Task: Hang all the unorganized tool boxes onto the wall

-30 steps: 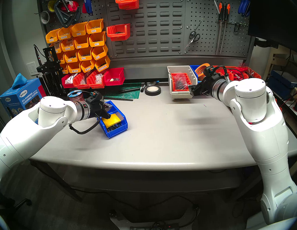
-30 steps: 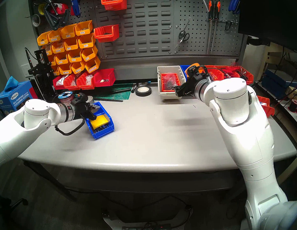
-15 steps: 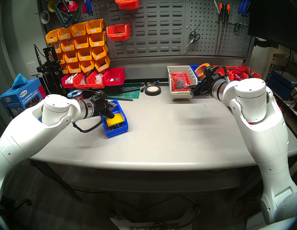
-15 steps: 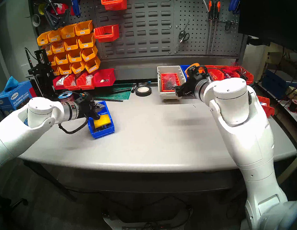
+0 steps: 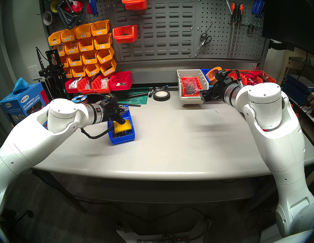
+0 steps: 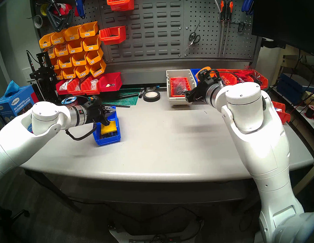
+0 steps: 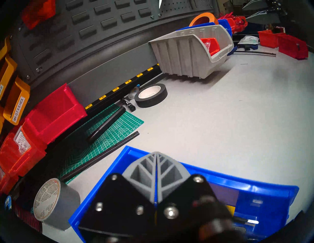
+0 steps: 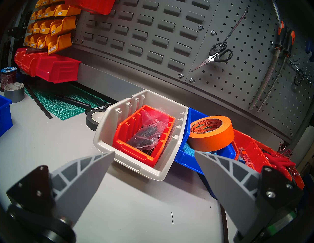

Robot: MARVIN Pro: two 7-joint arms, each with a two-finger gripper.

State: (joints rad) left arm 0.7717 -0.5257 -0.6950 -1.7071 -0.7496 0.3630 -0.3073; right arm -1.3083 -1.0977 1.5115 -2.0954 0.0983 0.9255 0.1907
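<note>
A bright blue tool box (image 5: 122,138) with a yellow pad inside sits on the table's left part, also in the right head view (image 6: 107,140). My left gripper (image 5: 124,109) is shut on its back wall, which shows between the closed fingers in the left wrist view (image 7: 156,154). The beige ribbed tool box (image 5: 190,100) stands at the back right and holds an orange bin. My right gripper (image 8: 154,151) is open and empty just in front of it. A second blue tool box (image 8: 188,159) sits behind it. The louvred wall (image 5: 163,32) rises behind the table.
A black tape roll (image 5: 161,95) and a green cutting mat (image 5: 133,99) lie at the back centre. Grey duct tape (image 7: 56,203) sits beside the held box. Red bins (image 5: 100,83) line the back left. Three orange-red bins (image 5: 125,34) hang on the wall. An orange tape roll (image 8: 210,134) rests in the second blue box.
My left gripper has moved right and back with the blue tool box, turning the box so its front faces the table's near edge. The right arm has not moved.
</note>
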